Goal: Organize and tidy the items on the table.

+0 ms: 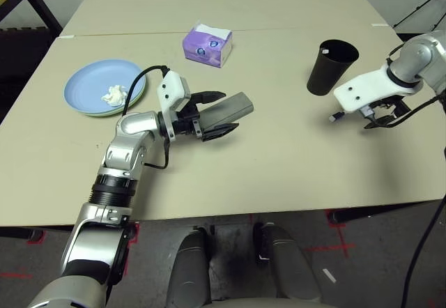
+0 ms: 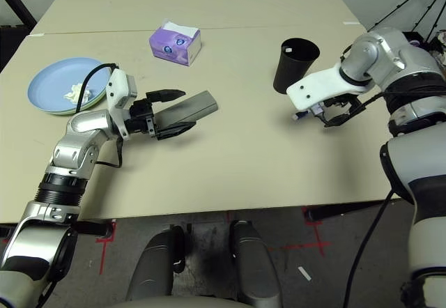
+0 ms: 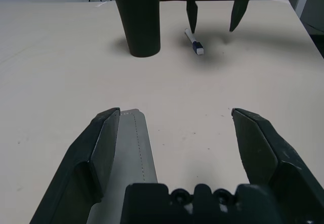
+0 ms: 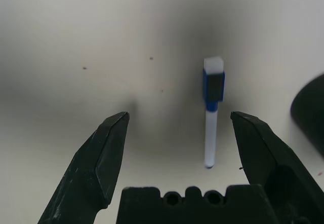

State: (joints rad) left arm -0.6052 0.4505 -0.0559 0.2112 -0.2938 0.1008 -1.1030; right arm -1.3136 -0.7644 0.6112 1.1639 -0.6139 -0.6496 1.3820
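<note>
Left eye view, left to right: stacked blue and green round plates [image 1: 104, 86] hold crumpled white tissue [image 1: 113, 95]; the left gripper [image 1: 212, 114], jaws wide, straddles the grey oblong glasses case [image 1: 226, 112], ungripped. Right gripper [image 4: 177, 143], jaws wide and empty, hovers over a white blue-banded pen [image 4: 212, 110] beside the black cup [image 1: 332, 66] on the beige counter [image 1: 279, 162]. Tidying looks half done; the right wrist view shows the pen's offset between the jaws.
</note>
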